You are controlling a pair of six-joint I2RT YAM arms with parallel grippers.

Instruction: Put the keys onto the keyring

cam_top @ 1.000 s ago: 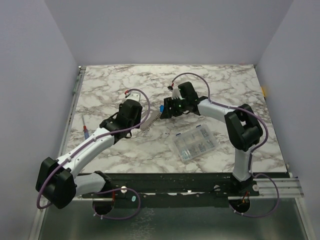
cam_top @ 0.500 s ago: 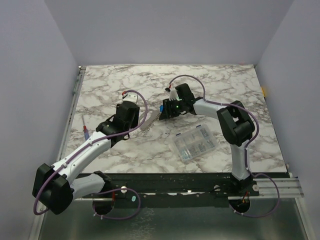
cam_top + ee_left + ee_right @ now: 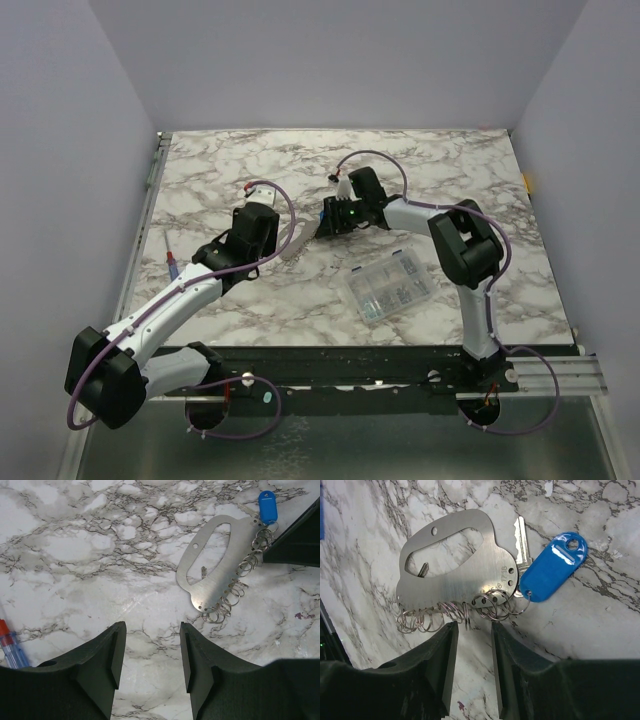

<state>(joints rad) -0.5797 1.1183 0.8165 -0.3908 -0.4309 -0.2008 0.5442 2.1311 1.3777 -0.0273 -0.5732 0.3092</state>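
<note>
- Keyring (image 3: 455,582): flat steel plate with an oval cut-out and a row of small split rings (image 3: 440,616) along one long edge. It lies flat on the marble counter (image 3: 230,170), between the two arms.
- Blue key (image 3: 552,567): blue plastic tag with a bare metal blade, lying beside the plate's end. Its tag appears to hang from one of the end rings.
- Right claw (image 3: 471,635): fingers spread to a narrow gap with counter showing between them, pinching nothing. The ringed edge lies directly ahead, just beyond the fingertips.
- Key relation, judged: the plate's long axis runs across this claw's gap, so the ring row faces it broadside. It is clearly the nearer arm; in the left wrist view its dark body overlaps the ring row.
- Left claw (image 3: 151,650): fingers spread wider and empty. The plate lies ahead and off to its right, set diagonally, apart from the fingertips.
- Green and yellow keys: not found in any view.
- Clear box (image 3: 390,283): near the right arm, apart from the plate; its contents are too small to read.
- Red-and-blue stick (image 3: 172,264): at the counter's left edge, cut off by the frame in the left wrist view.
- Hard to make out: from overhead both claws mask the plate. Whether any ring has been prised apart cannot be told.
</note>
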